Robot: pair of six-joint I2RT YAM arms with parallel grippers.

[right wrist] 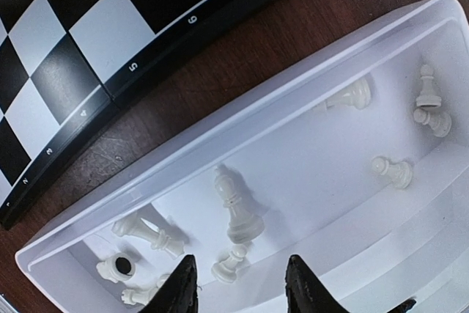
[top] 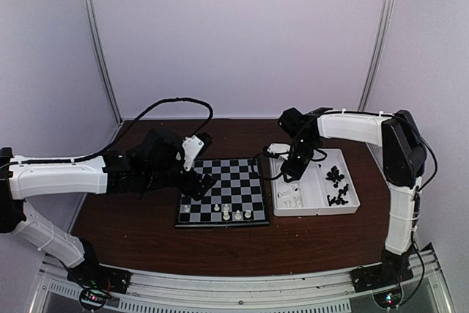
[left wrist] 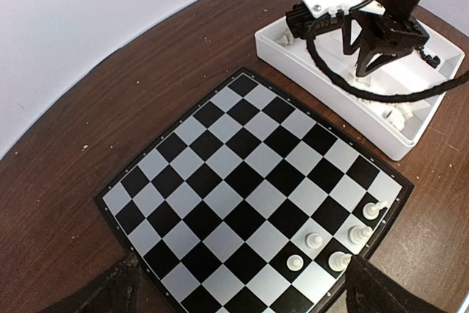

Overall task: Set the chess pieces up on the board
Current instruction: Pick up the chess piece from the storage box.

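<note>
The board (top: 233, 181) lies mid-table with several white chess pieces (top: 237, 214) standing along its near edge; they show at lower right in the left wrist view (left wrist: 338, 260). My left gripper (top: 204, 181) hovers open and empty over the board's left side, its fingertips (left wrist: 110, 291) at the frame's bottom corners. My right gripper (top: 289, 172) is open and empty, low inside the tray's left compartment. Its fingers (right wrist: 179, 291) straddle a lying white pawn (right wrist: 233, 263) just below a white bishop (right wrist: 238, 207). Other white pieces (right wrist: 399, 170) lie scattered in that compartment.
The white two-compartment tray (top: 352, 209) stands right of the board, black pieces (top: 337, 185) in its right compartment. The board's numbered rim (right wrist: 132, 78) runs close beside the tray wall. A black cable (top: 179, 102) loops behind the left arm. The dark wooden table (top: 146, 225) surrounds everything.
</note>
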